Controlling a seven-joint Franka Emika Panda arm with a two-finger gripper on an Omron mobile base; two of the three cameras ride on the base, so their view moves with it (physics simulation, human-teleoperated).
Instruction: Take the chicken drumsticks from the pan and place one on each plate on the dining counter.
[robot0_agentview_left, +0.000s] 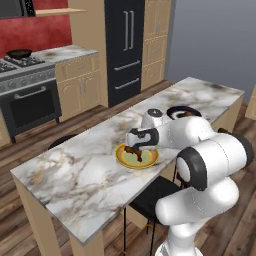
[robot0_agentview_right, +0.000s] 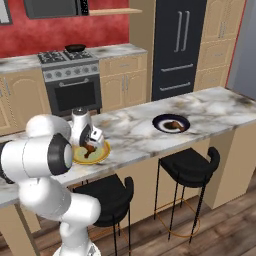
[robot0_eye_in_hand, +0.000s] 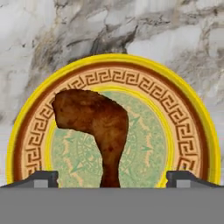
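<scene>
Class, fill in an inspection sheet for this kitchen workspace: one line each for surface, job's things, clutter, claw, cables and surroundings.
Surface: dining counter, white-grey veined marble top on a light wood base.
Job's things: one drumstick lies on the yellow-rimmed plate; a second drumstick lies on the dark-rimmed plate farther along the counter. The pan sits on the stove.
Clutter: nothing seen.
Claw: the claw hangs over the yellow-rimmed plate, open, fingertips either side of the drumstick, not touching it.
Cables: nothing seen.
Surroundings: black stools under the counter, stove, dark fridge, wooden cabinets, red wall.
</scene>
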